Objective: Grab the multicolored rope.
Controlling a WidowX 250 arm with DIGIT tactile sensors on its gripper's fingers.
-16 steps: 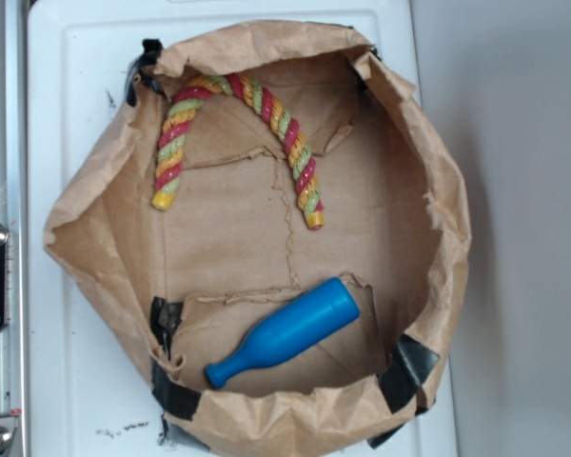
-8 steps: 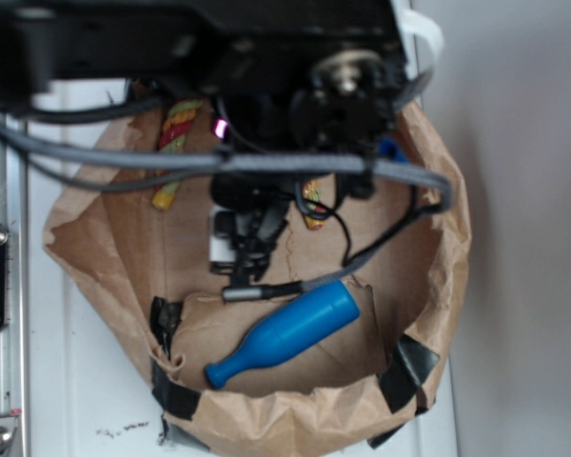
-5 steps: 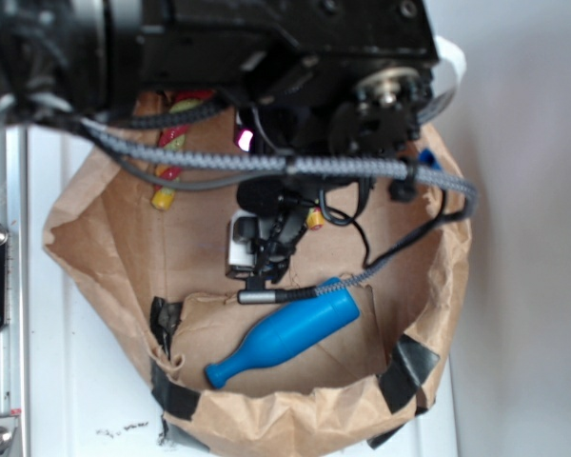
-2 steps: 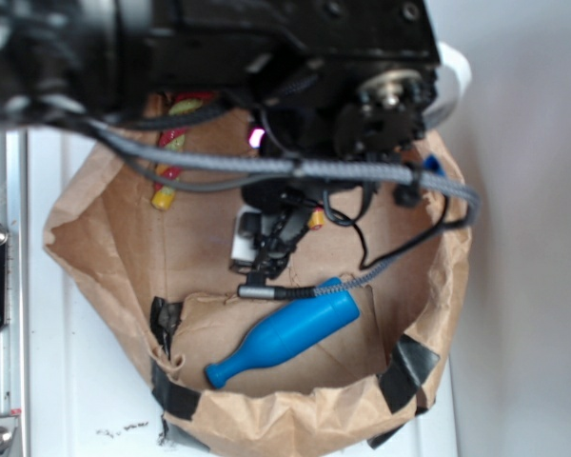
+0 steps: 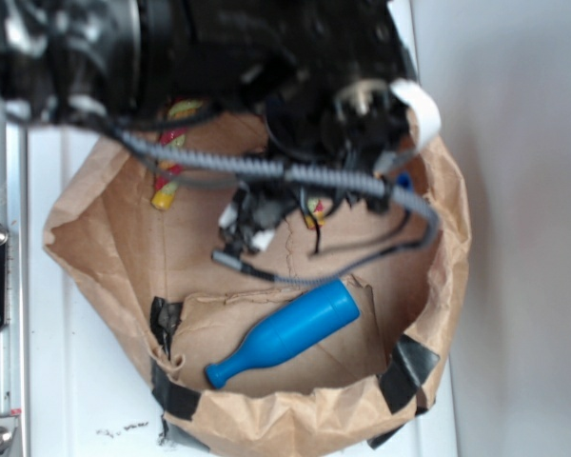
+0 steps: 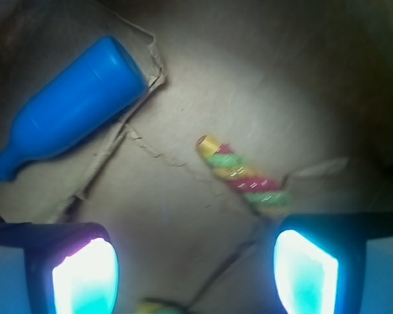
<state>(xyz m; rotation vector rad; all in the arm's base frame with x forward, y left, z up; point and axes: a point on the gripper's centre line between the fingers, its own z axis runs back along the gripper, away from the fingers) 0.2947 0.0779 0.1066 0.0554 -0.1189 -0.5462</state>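
From outside, the arm hides most of the multicolored rope [image 5: 165,193] at the paper bag's [image 5: 449,238] ten o'clock, while at the wrist the gripper [image 6: 195,267] gapes wide and empty, one rope end near the centre looking light, bendy, grippy, best pinched mid-strand.

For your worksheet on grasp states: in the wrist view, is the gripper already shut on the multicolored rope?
No: the gripper is open, and the multicolored rope lies untouched on the paper.
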